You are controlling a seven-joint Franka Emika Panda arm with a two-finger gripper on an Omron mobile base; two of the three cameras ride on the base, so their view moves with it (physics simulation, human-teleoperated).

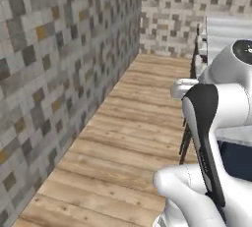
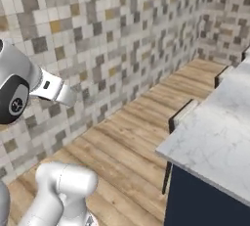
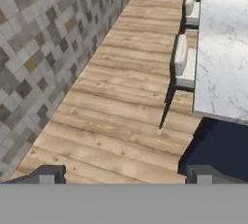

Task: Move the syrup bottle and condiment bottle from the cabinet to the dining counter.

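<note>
Marble, white with grey veins, formed the top of the dining bench on its navy base, seen along the right of the hand view and at the right of the right base view. Pale-seated stools stood tucked against its near edge, seats partly under the overhang, presumably to keep the plank floor free as an aisle between the bench and the mosaic-tiled wall. The pincer stood wide, its two dark fingertips far apart at the bottom of the hand view, with nothing between them; it looked down the aisle, well apart from the bench top. Such a posture suited travel rather than grasping: the arm was folded close over the base, so the step in hand was judged to be driving, with nothing being carried. Neither bottle nor the wall cabinet could be located in these views, and the visible stretch of marble carried no bottle; where they stood could not be told. No label, brand or legible writing was visible.
</note>
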